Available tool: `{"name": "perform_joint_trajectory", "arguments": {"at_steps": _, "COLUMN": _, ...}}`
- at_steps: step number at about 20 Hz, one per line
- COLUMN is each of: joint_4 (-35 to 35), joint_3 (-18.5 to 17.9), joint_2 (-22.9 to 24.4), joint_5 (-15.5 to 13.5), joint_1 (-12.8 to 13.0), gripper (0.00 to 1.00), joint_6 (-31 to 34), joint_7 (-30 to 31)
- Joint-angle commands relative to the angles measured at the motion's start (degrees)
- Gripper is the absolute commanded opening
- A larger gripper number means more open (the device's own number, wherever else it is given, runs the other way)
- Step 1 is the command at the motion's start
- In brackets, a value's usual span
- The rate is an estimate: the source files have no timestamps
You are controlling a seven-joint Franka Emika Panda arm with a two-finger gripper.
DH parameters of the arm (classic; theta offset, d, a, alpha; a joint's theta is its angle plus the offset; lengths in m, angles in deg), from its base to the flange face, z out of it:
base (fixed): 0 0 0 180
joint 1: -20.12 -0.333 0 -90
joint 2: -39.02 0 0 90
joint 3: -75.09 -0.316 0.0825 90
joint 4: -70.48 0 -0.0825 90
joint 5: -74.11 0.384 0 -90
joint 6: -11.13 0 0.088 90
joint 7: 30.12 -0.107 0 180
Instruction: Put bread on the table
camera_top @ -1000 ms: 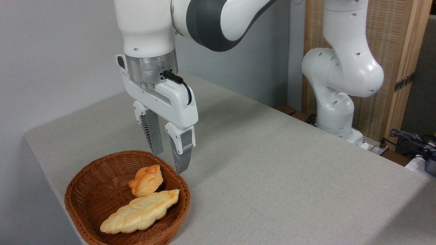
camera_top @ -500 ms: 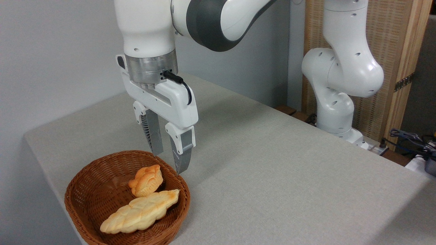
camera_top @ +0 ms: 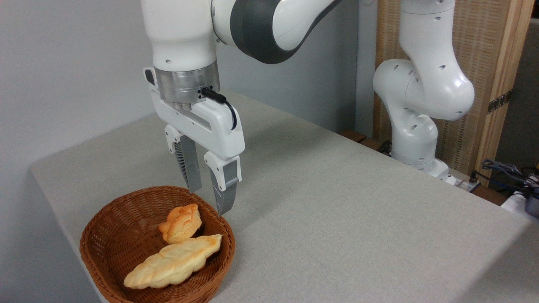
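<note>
My gripper [camera_top: 209,202] hangs fingers-down over the far-right rim of the basket [camera_top: 107,235]; jaws fully open, nothing between them; tips several cm above the rim, one finger [camera_top: 188,166] over the basket's back edge, the other nearer the outer wall. The bread [camera_top: 181,223], the small orange-golden knotted bun, sits below and slightly left-forward of my tips, inside the basket, not touched; it leans on the pale braided loaf [camera_top: 172,263] lying in front of it, the two in contact. Step in hand, as I judge it: line up and descend for the pick; task barely begun, bun not yet lifted. To do it well: shift a little left and toward the camera so the bun is centred between the jaws; the opening is wide enough for the bun, so keep it as it is while dropping; keep the outer finger inside the rim, else it lands on wicker; close across the bun's short axis, gently; lift straight up so the loaf isn't dragged; then carry right over the bare table [camera_top: 337,210] and set down.
</note>
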Motion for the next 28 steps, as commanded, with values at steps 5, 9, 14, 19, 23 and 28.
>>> {"name": "perform_joint_trajectory", "arguments": {"at_steps": 5, "joint_4": -0.10, "joint_3": 1.03, "joint_2": -1.70, "joint_5": -2.87, "joint_1": 0.15, "gripper": 1.00, "joint_6": -3.83, "joint_7": -0.46}}
{"name": "perform_joint_trajectory", "arguments": {"at_steps": 9, "joint_4": 0.16, "joint_3": 1.65, "joint_2": -2.76, "joint_5": -2.88, "joint_1": 0.67, "gripper": 1.00, "joint_6": -4.80, "joint_7": -0.37}}
{"name": "perform_joint_trajectory", "arguments": {"at_steps": 14, "joint_4": 0.07, "joint_3": 1.74, "joint_2": -4.60, "joint_5": -4.19, "joint_1": 1.55, "gripper": 1.00, "joint_6": -5.07, "joint_7": -0.37}}
{"name": "perform_joint_trajectory", "arguments": {"at_steps": 19, "joint_4": -0.01, "joint_3": 1.83, "joint_2": -5.66, "joint_5": -4.11, "joint_1": 2.26, "gripper": 1.00, "joint_6": -5.16, "joint_7": -0.37}}
{"name": "perform_joint_trajectory", "arguments": {"at_steps": 23, "joint_4": 0.07, "joint_3": 1.74, "joint_2": -6.80, "joint_5": -4.02, "joint_1": 3.48, "gripper": 1.00, "joint_6": -7.79, "joint_7": -0.37}}
{"name": "perform_joint_trajectory", "arguments": {"at_steps": 28, "joint_4": 0.07, "joint_3": 1.82, "joint_2": -7.94, "joint_5": -3.75, "joint_1": 3.66, "gripper": 1.00, "joint_6": -7.88, "joint_7": -0.81}}
